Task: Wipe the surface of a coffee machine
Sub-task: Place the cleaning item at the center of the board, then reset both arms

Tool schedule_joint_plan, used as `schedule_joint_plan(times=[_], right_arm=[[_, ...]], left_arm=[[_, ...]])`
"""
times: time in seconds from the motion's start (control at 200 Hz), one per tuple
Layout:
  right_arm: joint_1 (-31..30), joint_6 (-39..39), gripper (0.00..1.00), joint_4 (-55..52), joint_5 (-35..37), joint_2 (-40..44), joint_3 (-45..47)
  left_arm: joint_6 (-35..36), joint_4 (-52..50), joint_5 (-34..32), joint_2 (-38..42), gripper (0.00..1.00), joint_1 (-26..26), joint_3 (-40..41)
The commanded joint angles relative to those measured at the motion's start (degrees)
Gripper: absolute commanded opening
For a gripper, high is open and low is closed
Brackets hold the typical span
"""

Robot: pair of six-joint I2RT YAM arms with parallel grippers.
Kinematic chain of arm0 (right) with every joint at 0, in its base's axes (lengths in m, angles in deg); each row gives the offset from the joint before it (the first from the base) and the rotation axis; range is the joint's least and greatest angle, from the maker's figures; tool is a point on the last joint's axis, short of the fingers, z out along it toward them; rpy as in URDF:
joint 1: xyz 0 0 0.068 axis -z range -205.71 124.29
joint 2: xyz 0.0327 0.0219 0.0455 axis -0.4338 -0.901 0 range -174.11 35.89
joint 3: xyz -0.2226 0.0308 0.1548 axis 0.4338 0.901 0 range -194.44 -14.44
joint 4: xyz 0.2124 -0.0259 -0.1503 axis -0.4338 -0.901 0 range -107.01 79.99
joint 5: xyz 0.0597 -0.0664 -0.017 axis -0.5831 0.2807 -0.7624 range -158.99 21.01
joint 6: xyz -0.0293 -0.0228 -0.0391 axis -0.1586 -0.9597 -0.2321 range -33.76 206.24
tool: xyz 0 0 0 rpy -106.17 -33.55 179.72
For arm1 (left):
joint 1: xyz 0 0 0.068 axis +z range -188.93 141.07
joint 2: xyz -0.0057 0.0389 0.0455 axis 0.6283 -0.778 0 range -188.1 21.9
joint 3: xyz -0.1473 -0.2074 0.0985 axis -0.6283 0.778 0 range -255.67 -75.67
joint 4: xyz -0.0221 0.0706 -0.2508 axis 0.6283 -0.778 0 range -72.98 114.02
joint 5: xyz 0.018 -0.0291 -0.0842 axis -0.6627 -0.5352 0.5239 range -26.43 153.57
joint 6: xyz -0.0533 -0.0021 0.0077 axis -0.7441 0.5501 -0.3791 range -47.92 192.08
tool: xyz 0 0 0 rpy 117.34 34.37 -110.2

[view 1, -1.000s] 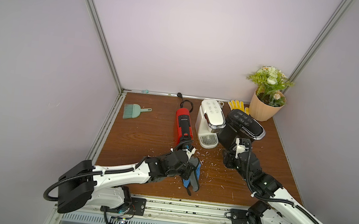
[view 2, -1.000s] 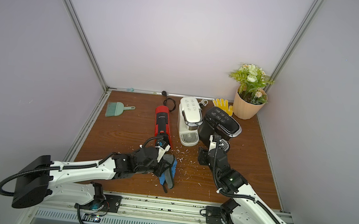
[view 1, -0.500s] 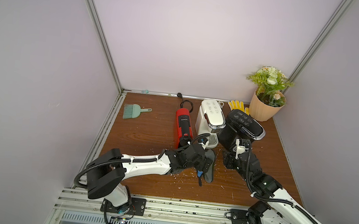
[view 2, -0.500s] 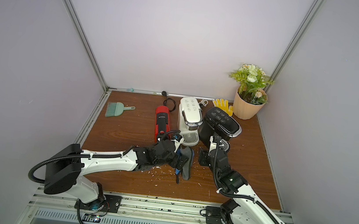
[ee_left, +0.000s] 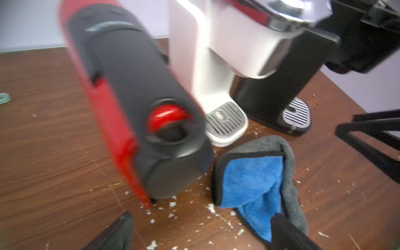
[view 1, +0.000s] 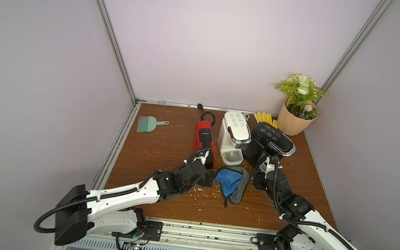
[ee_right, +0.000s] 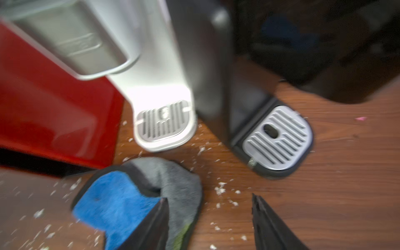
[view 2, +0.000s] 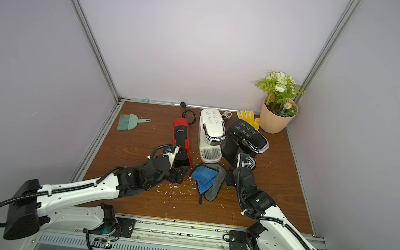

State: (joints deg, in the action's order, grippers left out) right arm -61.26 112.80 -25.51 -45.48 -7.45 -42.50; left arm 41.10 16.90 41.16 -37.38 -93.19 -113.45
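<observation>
a lab test cell dressed as a kitchen counter. plain lilac walls [view 1: 216, 42] meet at bare aluminium posts [view 1: 113, 36] and box in a small wood-grain table [view 1: 160, 149]. the left arm [view 1: 121, 197] and right arm [view 1: 329, 238] are mounted on a metal rail [view 1: 207, 234] at the front edge, with cables and electronics exposed below. the props are domestic: a red machine [view 1: 203, 133], a white machine [view 1: 238, 127], a black machine [view 1: 273, 136], a potted plant [view 1: 296, 111], a brush [view 1: 149, 124], a glove [view 1: 264, 117], a cloth [view 1: 228, 182]. white crumbs [view 1: 201, 195] litter the wood.

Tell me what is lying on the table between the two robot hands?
The crumpled blue and grey cloth lies between the left gripper and the right gripper, as both top views show.
</observation>
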Motion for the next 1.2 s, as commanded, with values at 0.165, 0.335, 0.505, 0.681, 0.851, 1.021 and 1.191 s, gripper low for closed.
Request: schedule_joint_plan(times=[0.165,0.335,0.505,0.681,0.851,1.021,1.191], right_arm=[[6.75,0.4,0.67,0.27,10.57,3.15,0.91],[9.96,-0.98,0.71,7.81,14.9,1.89,4.36],[13.14,-7.18,0.73,19.91,18.41,-1.48,6.72],[17.76,-13.36,0.78,36.06,19.67,-9.34,10.47],[24.63,-16.7,0.82,54.84,9.18,-14.99,17.18],[30.97,-18.41,0.82,67.59,0.34,-18.26,21.56],[31.89,-25.07,0.82,76.15,-1.77,-22.76,21.87]], left_arm=[[0.95,-0.56,-3.9,18.26,0.99,20.82,10.84],[5.37,5.28,-2.55,17.96,0.99,32.56,13.48],[8.47,13.5,1.26,10.62,0.99,42.23,13.24],[16.21,23.8,-7.05,0.32,0.99,44.33,12.07],[25.78,43.47,-2.5,-4.25,0.99,45.18,18.44],[28.0,52.44,5.34,-8.33,0.99,49.24,21.62],[30.63,63.68,10.86,-14.76,0.99,50.78,25.17]])
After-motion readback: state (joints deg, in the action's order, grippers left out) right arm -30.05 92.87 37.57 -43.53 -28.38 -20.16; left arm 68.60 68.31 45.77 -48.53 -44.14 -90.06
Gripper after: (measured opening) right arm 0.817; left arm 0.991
